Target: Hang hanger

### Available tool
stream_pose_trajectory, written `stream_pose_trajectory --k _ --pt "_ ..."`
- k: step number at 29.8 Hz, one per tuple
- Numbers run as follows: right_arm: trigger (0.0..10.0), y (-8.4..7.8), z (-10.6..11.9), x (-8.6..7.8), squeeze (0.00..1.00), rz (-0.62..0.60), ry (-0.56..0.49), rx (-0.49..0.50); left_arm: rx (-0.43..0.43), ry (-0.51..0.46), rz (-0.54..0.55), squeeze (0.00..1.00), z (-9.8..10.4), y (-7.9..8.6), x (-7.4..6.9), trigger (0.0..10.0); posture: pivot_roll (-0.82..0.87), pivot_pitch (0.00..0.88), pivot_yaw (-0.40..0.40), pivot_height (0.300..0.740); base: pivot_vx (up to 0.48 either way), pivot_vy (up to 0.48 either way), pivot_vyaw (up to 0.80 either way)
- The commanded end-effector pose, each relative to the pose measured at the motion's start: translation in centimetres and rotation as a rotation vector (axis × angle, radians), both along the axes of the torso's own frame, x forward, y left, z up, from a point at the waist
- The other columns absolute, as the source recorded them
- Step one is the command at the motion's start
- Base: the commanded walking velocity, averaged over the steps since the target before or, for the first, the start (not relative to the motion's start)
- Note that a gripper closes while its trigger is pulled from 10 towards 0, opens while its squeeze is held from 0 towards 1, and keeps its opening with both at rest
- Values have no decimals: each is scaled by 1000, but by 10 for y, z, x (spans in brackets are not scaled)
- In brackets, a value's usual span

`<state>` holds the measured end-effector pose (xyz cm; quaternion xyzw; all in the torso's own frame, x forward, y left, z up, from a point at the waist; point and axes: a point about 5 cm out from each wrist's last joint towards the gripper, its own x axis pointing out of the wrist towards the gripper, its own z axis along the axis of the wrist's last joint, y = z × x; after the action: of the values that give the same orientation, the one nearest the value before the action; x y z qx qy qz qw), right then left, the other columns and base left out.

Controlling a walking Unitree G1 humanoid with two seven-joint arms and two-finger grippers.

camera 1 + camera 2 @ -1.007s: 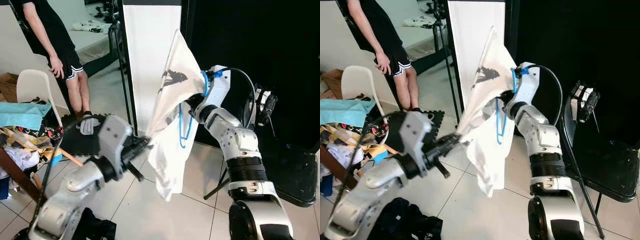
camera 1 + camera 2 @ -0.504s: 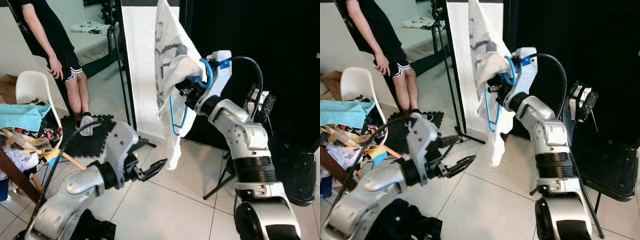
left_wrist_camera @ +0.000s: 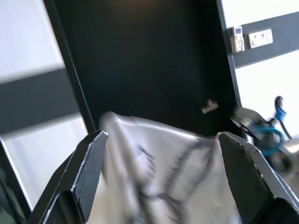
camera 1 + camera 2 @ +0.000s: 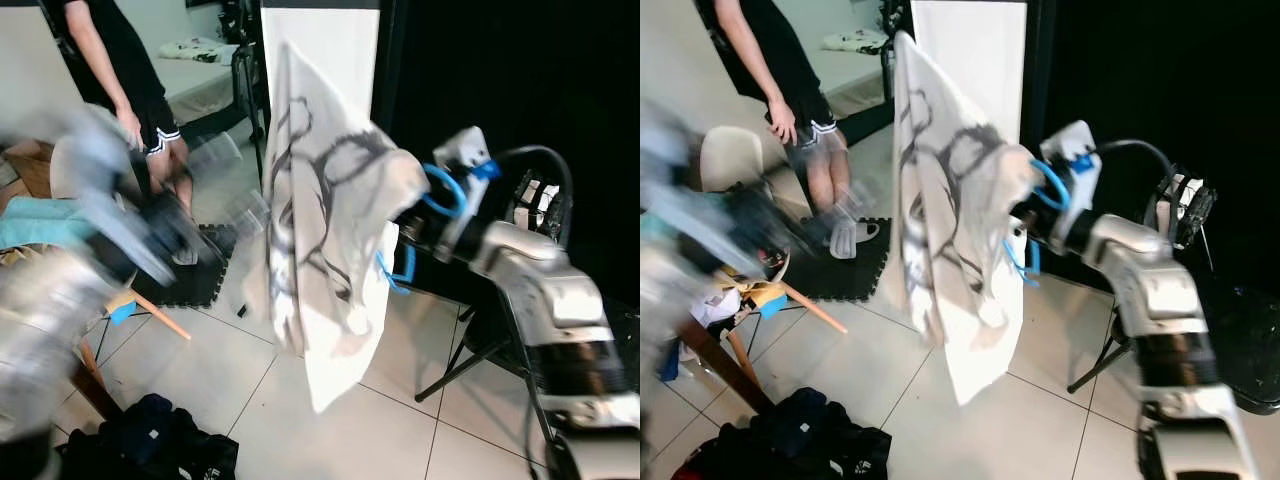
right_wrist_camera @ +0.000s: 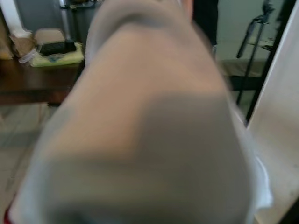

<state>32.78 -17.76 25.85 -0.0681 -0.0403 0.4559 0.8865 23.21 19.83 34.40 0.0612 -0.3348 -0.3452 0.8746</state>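
1. Swung up and blurred since earlier: left pincer [image 3: 159, 172], fingers spread wide, apart from shirt [image 4: 325, 240].
2. Right pincer [image 4: 415, 225]: grip hidden by cloth, can't tell; blue hanger [image 4: 400, 275] under shirt, held mid-air above floor [image 4: 330, 430].

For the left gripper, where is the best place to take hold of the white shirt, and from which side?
Probably the free lower hem of the shirt, coming from the robot's left. The cloth hangs loose there, away from the blue hanger and the right gripper on its far side. The left gripper is open, facing the shirt.
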Motion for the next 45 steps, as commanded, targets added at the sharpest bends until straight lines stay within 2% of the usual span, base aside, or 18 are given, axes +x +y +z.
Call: stream_pose_trajectory --k 1,2,6,7,9,11,13,19,20,21,23,24,25,37,38,42,44,45 --pt "10000 10 14 -8 0 99 -61 14 16 23 -11 0 -5 3 1 10000 -87 0 21 736 0 0 0" --pt "10000 10 17 -15 0 153 -65 3 39 30 -4 0 -8 5 1 10000 -88 0 23 736 0 0 0" --pt "10000 8 19 -22 0 201 -68 -13 52 42 -16 0 -11 6 0 10000 -92 0 25 736 0 0 0" --pt "10000 7 23 -28 0 239 -75 -15 50 58 -52 0 -15 6 -2 10000 -95 0 26 736 0 0 0" --pt "10000 7 23 -28 0 239 -75 -15 50 58 -52 0 -15 6 -2 10000 -95 0 26 736 0 0 0" --pt "10000 7 32 -38 0 309 -93 -3 67 117 -122 0 -26 7 -4 10000 -100 0 28 736 0 0 0" --pt "10000 8 35 -43 0 341 -96 -6 77 141 -128 0 -32 8 -3 10000 -104 0 29 736 0 0 0" --pt "10000 8 33 -50 0 386 -91 -48 63 166 -132 0 -35 10 0 10000 -108 0 31 736 0 0 0" --pt "10000 8 33 -51 0 398 -91 -53 57 167 -137 0 -35 9 0 9216 -109 0 30 736 0 0 0" --pt "10000 8 33 -51 0 398 -91 -53 57 167 -137 0 -35 9 0 9216 -109 0 30 736 0 0 0" --pt "10000 9 35 -55 0 427 -93 -60 46 166 -150 0 -33 10 0 667 -110 0 33 736 0 0 0" --pt "10000 9 35 -55 0 427 -93 -60 46 166 -150 0 -33 10 0 667 -110 0 33 736 0 0 0" --pt "10000 10 35 -56 0 436 -95 -63 44 165 -157 0 -33 10 0 0 -111 0 30 736 0 0 0" --pt "10000 9 38 -58 0 432 -96 -66 40 165 -177 0 -34 11 0 0 -112 0 30 736 0 0 0" --pt "10000 8 34 -55 0 394 -85 -85 41 160 -175 0 -33 12 -1 0 -110 0 28 736 0 0 0" --pt "10000 7 32 -53 0 373 -77 -97 40 156 -174 0 -32 12 -2 0 -110 0 29 736 0 0 0" --pt "10000 3 24 -43 0 276 -39 -114 32 129 -143 0 -25 20 -4 0 -107 0 25 736 0 0 0" --pt "10000 3 24 -43 0 276 -39 -114 32 129 -143 0 -25 20 -4 0 -107 0 25 736 0 0 0"
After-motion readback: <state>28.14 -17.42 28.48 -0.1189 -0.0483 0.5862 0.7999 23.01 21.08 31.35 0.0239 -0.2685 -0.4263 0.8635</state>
